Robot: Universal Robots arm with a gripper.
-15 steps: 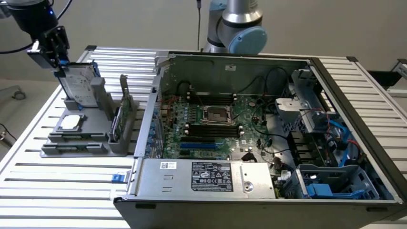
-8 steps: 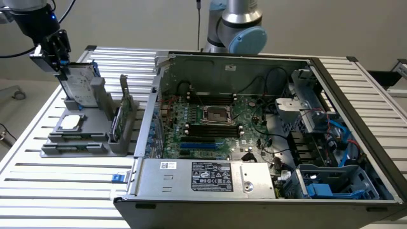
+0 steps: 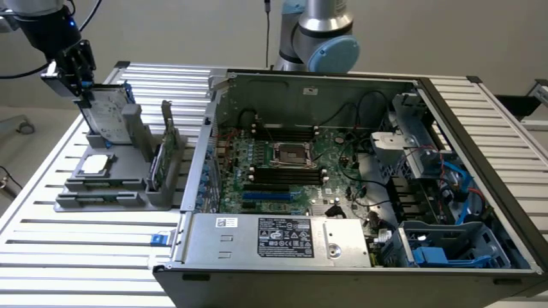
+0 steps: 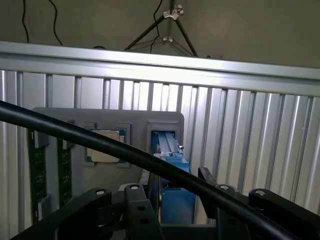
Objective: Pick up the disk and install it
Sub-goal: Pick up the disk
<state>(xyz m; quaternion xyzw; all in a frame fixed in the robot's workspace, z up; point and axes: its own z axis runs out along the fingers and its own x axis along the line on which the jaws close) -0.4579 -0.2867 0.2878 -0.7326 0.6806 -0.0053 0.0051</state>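
Hovering at the far end of the exterior view's left with the gripper (image 3: 83, 86) spread wide and holding nothing, right at the top edge of the disk (image 3: 106, 114). Cannot tell whether touching that edge or just clear of it. From the wrist, showing black fingers (image 4: 134, 210) set apart on either side of the blue carrier (image 4: 172, 167) framing the disk, with a thick black cable (image 4: 100, 141) slanting across in front. Standing upright on edge, white label showing, in a slot at the far end of a grey holder (image 3: 120, 196). Nearer in the same holder, lying flat in a recess, a small square silver chip (image 3: 97, 163); along the holder's right side, standing on edge, a green circuit card (image 3: 163, 151). All resting on a slatted metal counter (image 3: 68, 256), just left of an open computer case (image 3: 214, 96). Inside the case, a motherboard (image 3: 283, 173) with a processor socket (image 3: 291, 153), a silver power supply (image 3: 274, 237) along the near wall and a blue plastic cage (image 3: 453, 247) in the near right corner. Not yet installed in the case.
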